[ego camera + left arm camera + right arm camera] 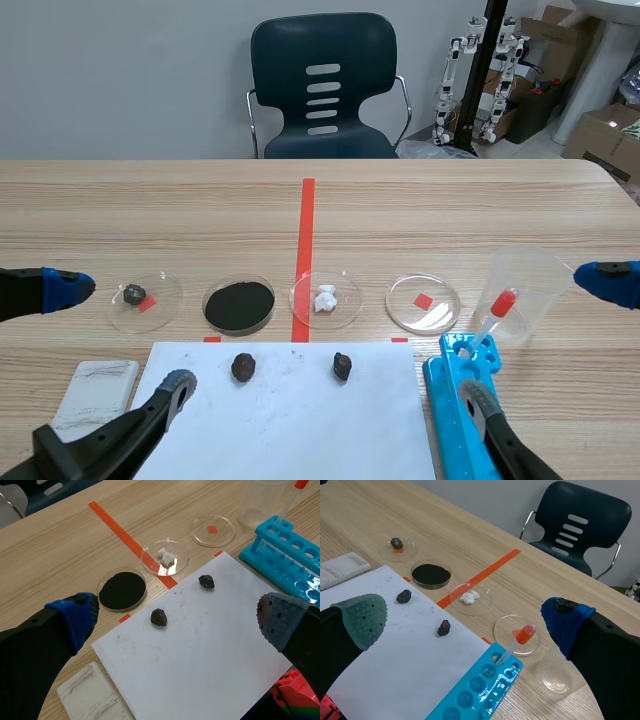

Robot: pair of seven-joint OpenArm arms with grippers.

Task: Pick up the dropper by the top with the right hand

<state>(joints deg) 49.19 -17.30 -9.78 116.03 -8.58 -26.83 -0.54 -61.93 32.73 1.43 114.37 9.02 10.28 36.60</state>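
Left gripper (120, 337) and right gripper (540, 340) sit nearest in scene view, both spread wide, empty | left wrist view: dropper (290, 502) well apart ahead, likelier a right-hand job | right wrist view: dropper leans in blue rack (485, 687), red bulb (526, 634) up and clear, ahead between spread fingers (365, 615), free for top grasp.

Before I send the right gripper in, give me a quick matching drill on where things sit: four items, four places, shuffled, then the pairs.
1. clear dropper with red bulb
2. clear plastic beaker
3. round clear dish of white lumps
4. flat white rectangular block

A. over the orange tape line
B. beside the white paper sheet, left arm's side
C. standing in the blue tube rack
D. on the table next to the rack's far end

Pairs: 1-C, 2-D, 3-A, 4-B.
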